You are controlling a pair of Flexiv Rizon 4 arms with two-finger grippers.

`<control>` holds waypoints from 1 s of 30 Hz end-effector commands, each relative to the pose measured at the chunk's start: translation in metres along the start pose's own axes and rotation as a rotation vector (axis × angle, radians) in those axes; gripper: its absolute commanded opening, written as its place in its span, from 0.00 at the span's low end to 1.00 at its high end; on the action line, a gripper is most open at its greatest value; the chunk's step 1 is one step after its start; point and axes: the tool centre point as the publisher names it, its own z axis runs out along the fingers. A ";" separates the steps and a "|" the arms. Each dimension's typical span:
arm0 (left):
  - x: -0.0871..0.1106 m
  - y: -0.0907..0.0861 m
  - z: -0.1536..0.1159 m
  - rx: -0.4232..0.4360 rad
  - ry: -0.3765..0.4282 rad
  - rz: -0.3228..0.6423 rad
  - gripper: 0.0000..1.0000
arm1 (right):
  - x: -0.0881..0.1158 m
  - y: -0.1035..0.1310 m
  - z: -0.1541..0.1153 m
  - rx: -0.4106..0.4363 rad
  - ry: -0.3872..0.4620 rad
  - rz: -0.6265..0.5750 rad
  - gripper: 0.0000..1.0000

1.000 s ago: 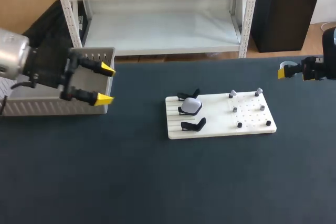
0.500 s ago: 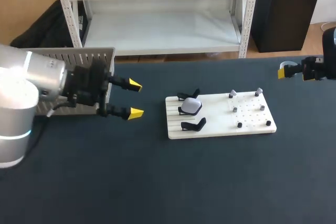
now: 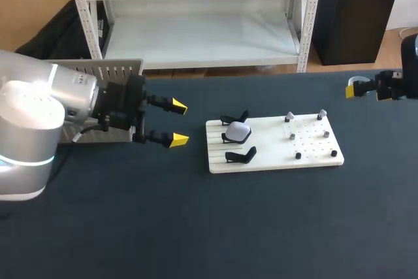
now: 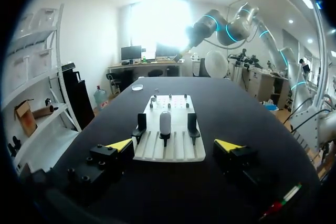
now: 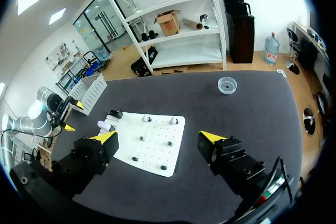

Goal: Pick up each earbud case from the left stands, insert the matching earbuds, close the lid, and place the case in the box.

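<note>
Head view, entry for the left arm: the left gripper [image 3: 179, 123] is seen carried off from over the box [image 3: 111, 70], where it hung a second ago, and brought towards the white board [image 3: 313, 158]. Its fingers are spread wide and nothing is held. The right gripper [image 3: 356, 87] is unmoved, well off beyond the far end of the board; its fingers are likewise parted and empty, as shown in the right wrist view [image 5: 157, 137].

Meaning for the task: an approach to the earbud case [image 3: 238, 132] is judged to be under way; no grasp is yet made, and insertion, closing and boxing are all still to be done.

Position: the case is seated on the middle one of three black stands [image 3: 241, 155], straight ahead of the left gripper [image 4: 174, 145] on the line between its fingers, and well apart from them.

Orientation: in the left wrist view the case [image 4: 165, 122] is presented narrow edge on, its long axis judged roughly upright and its broad faces turned towards the neighbouring stands
</note>
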 end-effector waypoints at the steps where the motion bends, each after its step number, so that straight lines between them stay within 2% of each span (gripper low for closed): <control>1: 0.000 0.005 0.017 -0.029 0.013 -0.021 1.00 | 0.000 -0.001 0.000 -0.002 0.000 -0.001 1.00; 5: 0.001 0.012 0.029 -0.075 0.029 -0.049 1.00 | 0.000 -0.001 0.000 -0.002 0.000 -0.001 1.00; 12: 0.003 0.016 0.047 -0.072 0.063 -0.048 1.00 | 0.000 -0.001 0.000 -0.002 0.000 -0.001 1.00; 22: 0.003 0.020 0.070 -0.070 0.067 -0.044 0.99 | 0.000 -0.001 0.000 -0.002 0.000 -0.001 1.00; 26: 0.003 0.019 0.081 -0.056 0.066 -0.050 0.87 | 0.000 -0.001 0.000 -0.002 0.000 -0.001 1.00; 30: 0.003 0.019 0.089 -0.040 0.062 -0.056 0.63 | 0.000 -0.001 0.000 -0.002 0.000 -0.001 1.00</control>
